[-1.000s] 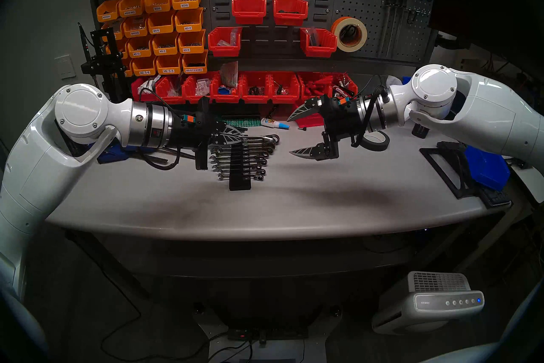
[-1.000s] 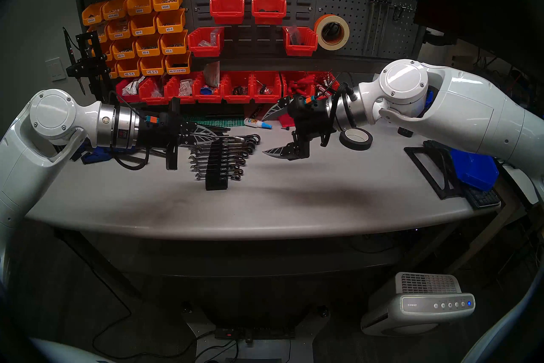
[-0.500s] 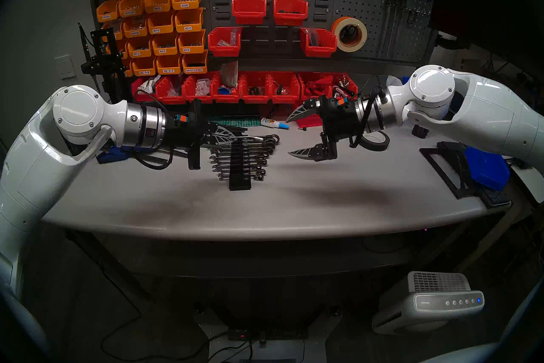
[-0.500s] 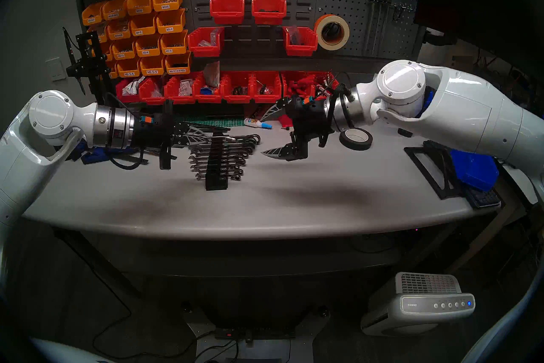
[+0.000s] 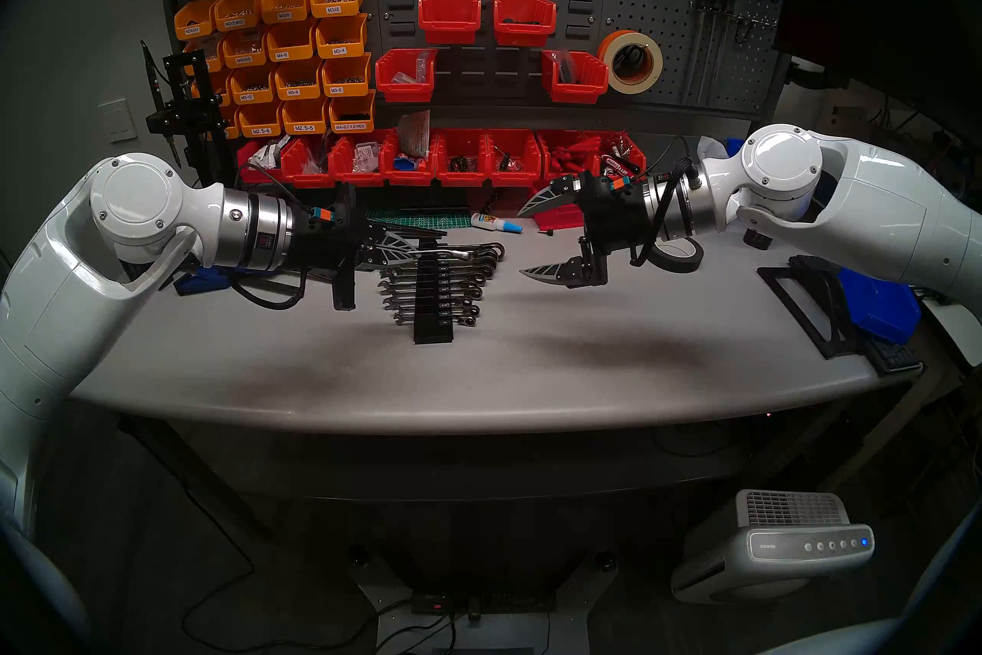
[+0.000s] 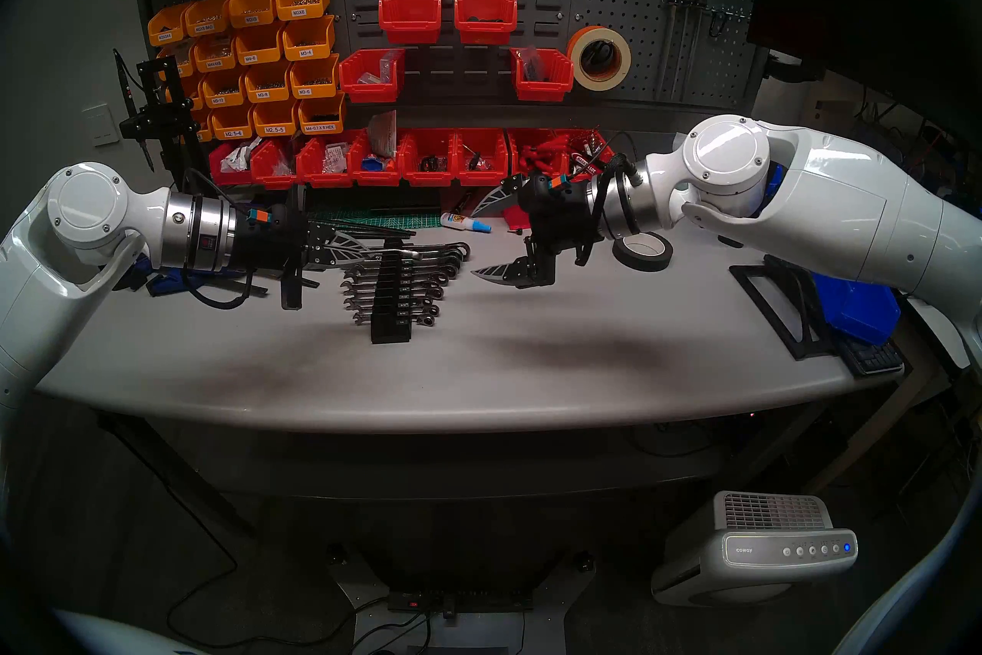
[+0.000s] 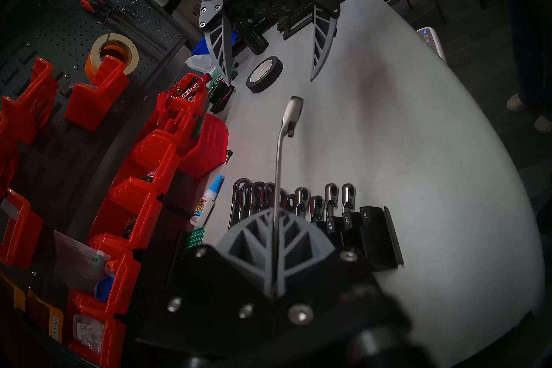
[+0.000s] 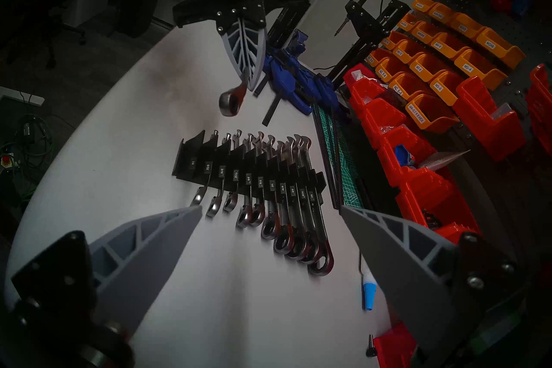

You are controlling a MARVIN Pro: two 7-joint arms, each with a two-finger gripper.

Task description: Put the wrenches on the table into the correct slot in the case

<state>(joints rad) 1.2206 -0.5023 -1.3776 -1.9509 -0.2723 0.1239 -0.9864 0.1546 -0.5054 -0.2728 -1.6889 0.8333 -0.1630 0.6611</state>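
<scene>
— One wrench (image 7: 279,179) is sitting clamped between my left gripper (image 7: 273,227) fingers, edge-on, ring end sticking out ahead of me and over the rack (image 5: 433,298). What's worrying you?

— Slipping. I'm pinching it on a thin edge, so I'm guessing a bump on a seated wrench could twist it in my grip. Then it would miss its slot.

— Which slot?

— I can't tell from here. The 1/4 step at the rack's near end looks empty.

— And your pose?

— I'm reaching in nearly level, tipped slightly down, hanging just left of the rack. My right gripper (image 5: 536,239) is hanging spread wide and empty opposite me, above the table (image 5: 531,372).
</scene>
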